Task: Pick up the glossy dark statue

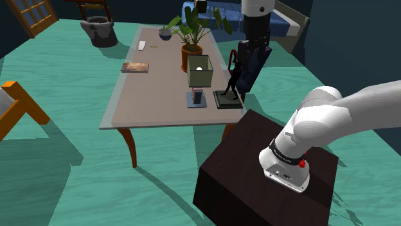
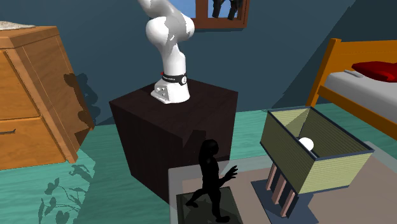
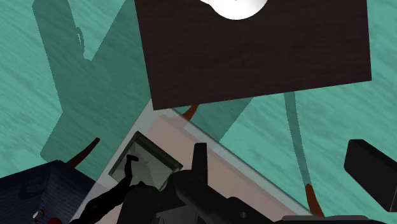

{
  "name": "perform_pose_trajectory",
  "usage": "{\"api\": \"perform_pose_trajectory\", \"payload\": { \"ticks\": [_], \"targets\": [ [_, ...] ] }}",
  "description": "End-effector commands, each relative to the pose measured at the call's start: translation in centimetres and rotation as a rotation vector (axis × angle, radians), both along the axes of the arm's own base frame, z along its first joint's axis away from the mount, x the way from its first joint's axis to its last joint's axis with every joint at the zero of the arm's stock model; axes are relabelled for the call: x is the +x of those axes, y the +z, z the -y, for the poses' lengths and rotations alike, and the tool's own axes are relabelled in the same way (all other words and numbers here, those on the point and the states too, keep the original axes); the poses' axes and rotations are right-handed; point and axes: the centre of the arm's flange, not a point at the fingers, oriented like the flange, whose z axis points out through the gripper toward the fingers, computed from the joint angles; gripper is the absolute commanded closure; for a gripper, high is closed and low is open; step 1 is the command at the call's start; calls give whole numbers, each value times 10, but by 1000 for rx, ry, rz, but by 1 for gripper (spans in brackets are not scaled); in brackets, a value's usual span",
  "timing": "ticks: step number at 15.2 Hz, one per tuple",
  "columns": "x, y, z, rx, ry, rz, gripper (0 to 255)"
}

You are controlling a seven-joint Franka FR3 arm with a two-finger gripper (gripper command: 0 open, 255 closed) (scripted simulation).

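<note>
Three cameras, one shared corner.
My shoulder view looks down from behind the stand over the tabletop; the second exterior view sits low and close, facing back at the stand past the statue; the wrist view looks down on stand and tabletop.

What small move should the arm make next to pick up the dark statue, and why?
Probably shift the open claw sideways until it straddles the statue: in the wrist view the statue lies off to one side, outside the claw's gap.
</note>
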Motion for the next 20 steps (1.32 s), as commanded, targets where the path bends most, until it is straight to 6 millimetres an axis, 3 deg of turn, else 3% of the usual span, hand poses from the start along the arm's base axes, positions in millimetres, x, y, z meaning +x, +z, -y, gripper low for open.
{"api": "perform_pose_trajectory", "payload": {
  "ticks": [1,20],
  "targets": [
    [0,0,0,0,0,0,0],
    [69,-106,201,-23,127,120,0]
  ]
}}
